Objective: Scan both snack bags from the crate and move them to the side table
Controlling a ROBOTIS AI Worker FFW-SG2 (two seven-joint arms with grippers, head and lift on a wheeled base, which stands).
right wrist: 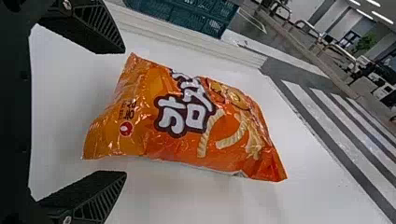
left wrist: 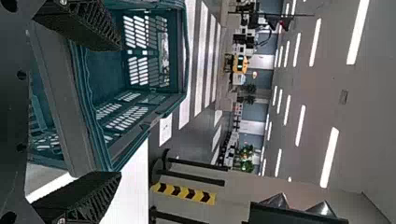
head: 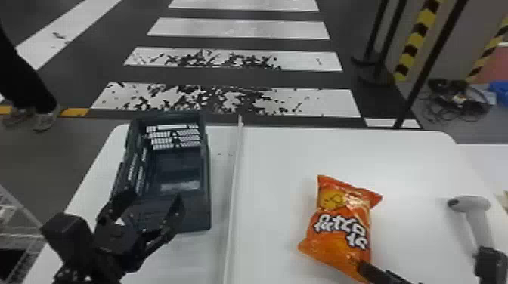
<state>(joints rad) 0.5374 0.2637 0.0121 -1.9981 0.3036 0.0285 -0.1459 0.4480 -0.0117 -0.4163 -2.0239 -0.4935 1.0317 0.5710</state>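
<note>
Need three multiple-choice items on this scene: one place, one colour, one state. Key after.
1. Where is the scanner?
A) in the crate
B) right of the snack bag
C) left of the crate

2. Snack bag's main colour?
A) green
B) blue
C) orange

3. Right gripper?
A) open
B) shut, empty
C) shut on the bag

Key:
1 B: head view shows it beyond the bag's right side.
2 C: its wrapper is orange.
3 A: right wrist view shows the fingers wide apart.

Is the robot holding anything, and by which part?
Nothing is held: the right fingers stand open around the near end of the bag, the left fingers open by the crate.
</note>
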